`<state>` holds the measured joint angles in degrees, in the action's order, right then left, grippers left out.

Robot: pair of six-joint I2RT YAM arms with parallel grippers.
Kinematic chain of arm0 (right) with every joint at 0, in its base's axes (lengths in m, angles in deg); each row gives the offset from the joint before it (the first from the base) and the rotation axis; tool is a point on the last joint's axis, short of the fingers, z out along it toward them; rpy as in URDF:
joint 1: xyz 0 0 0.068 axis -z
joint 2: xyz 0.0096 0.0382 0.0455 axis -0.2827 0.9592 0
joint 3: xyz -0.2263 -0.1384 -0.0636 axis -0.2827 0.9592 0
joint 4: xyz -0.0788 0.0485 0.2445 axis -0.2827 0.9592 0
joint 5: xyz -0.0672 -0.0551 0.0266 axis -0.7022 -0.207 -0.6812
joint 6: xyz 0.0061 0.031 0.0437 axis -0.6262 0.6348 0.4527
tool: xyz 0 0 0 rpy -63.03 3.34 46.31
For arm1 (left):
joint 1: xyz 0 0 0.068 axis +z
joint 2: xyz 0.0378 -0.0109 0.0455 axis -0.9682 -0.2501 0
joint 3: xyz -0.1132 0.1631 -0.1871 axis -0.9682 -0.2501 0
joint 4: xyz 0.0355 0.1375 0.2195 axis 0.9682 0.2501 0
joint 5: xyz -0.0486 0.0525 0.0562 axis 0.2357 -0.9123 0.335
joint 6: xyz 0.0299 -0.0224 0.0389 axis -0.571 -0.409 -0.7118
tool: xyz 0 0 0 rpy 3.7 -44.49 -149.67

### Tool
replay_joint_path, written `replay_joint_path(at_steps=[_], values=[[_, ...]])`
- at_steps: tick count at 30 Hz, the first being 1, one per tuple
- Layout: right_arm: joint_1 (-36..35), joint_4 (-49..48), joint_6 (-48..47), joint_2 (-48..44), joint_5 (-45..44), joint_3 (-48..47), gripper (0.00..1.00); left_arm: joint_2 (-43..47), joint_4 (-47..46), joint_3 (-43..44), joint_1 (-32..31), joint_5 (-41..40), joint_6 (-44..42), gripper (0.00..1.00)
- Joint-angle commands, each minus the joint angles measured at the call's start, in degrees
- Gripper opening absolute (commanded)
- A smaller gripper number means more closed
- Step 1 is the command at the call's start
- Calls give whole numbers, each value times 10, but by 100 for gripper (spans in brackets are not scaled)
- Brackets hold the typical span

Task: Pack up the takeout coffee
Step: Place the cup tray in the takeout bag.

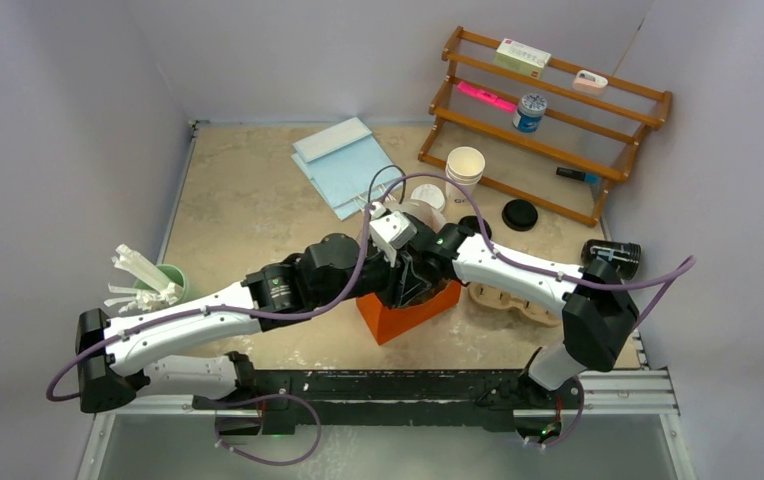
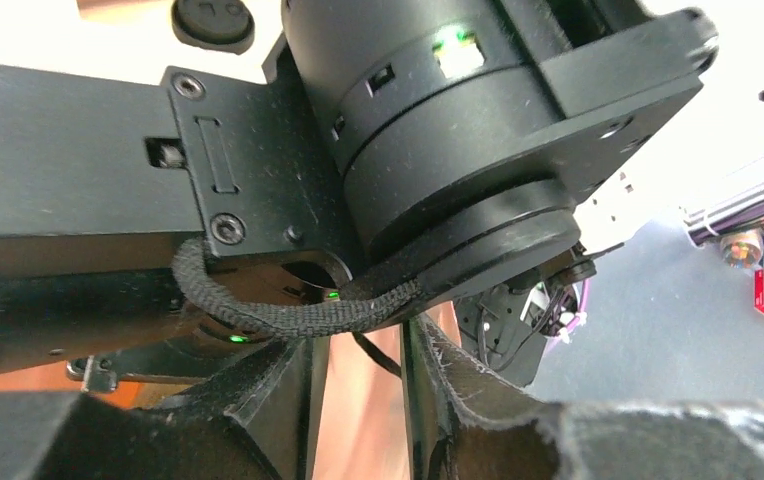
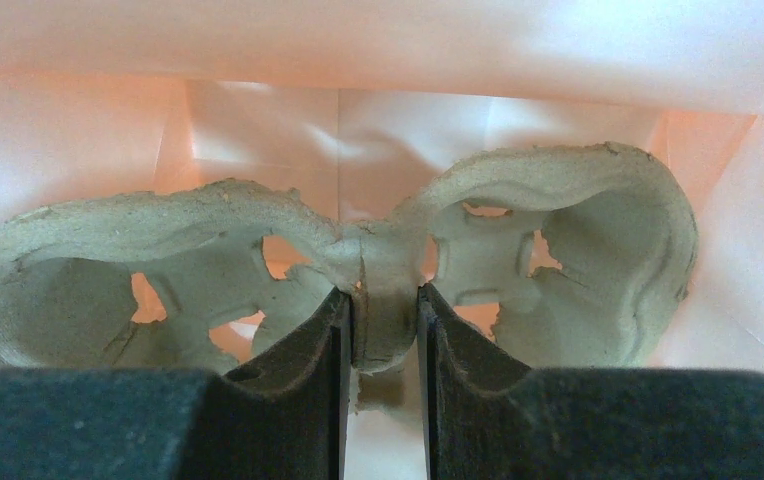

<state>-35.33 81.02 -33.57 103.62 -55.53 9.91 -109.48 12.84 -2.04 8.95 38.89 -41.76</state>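
At the centre of the top view, both wrists crowded over an orange bag (image 1: 413,312), its mouth hidden beneath them. In the right wrist view, right gripper (image 3: 383,315) clamped on the middle bridge of a pulp carrier (image 3: 558,230) inside the bag. Left wrist view mostly blocked by the right arm (image 2: 438,150); left gripper (image 2: 358,345) low in frame, orange between its fingers, gripping or merely apart impossible to tell. At the right of the top view, black cup (image 1: 613,254) on its side, white print too small to read; black lid (image 1: 520,214) below the shelf (image 1: 558,130), well apart from the bag. Shelf labels unreadable
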Motion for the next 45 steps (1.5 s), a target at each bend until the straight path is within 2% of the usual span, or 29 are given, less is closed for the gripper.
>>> replay_joint_path(at_steps=[1,3,5,8,9,13,16,24,34,45], values=[[-1,13,12,-2,-11,-4,20,-14,-22,15,-2,17,21,34],[-2,11,14,-3,-11,-4,20,-20,-10,21,-3,14,26,32],[-2,10,16,-5,-11,-2,20,-24,-6,23,-3,16,28,26],[-2,6,18,-5,-14,0,20,-22,-30,18,-2,45,23,1],[-2,6,18,-3,-14,0,20,-20,-45,14,-3,60,17,0],[-2,6,19,4,-15,-5,20,-13,-113,-3,-3,145,-8,0],[-2,7,19,8,-16,-10,20,-20,-123,-3,-5,198,-34,0],[-1,8,23,19,-14,-18,20,-29,-153,-15,-36,247,-92,0],[0,8,29,28,-11,-13,20,-30,-155,-18,-52,234,-116,0],[-1,-4,35,10,-13,27,20,2,-61,1,-52,117,-131,0]])
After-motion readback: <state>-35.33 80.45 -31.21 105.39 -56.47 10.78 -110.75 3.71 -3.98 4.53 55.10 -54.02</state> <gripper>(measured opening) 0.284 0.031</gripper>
